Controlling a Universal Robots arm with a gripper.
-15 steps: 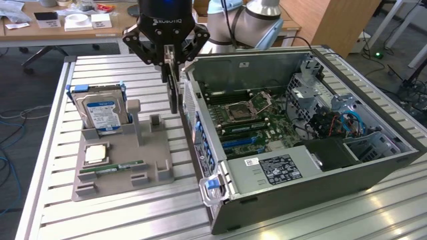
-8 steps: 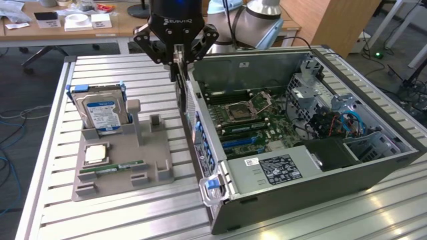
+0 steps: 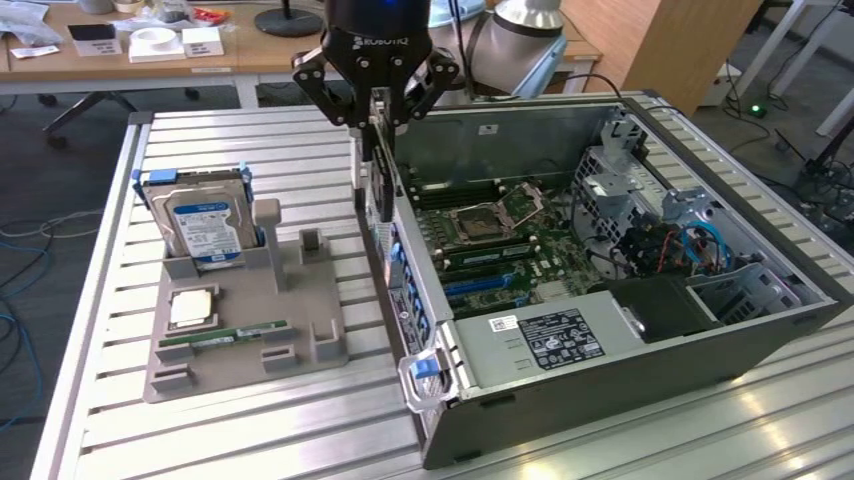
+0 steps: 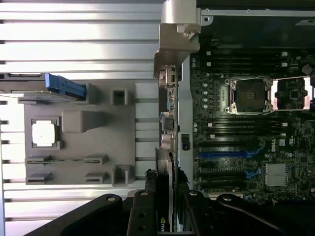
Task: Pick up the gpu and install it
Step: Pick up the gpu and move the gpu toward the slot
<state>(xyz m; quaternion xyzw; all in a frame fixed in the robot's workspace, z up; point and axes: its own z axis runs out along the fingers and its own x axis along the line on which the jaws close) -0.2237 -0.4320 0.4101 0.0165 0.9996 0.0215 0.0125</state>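
Note:
The gpu is a thin dark card that hangs on edge from my gripper, which is shut on its upper end. It hovers over the near side wall of the open computer case, at the exterior view's left of the motherboard. In the wrist view the gpu runs edge-on between my two black fingers. The silver bracket at the far end is part of the case. My gripper is clamped on the card.
A grey parts holder on the slatted table holds a blue-labelled hard drive, a processor chip and a green RAM stick. The case has drive cages and cables inside. A cluttered desk stands behind.

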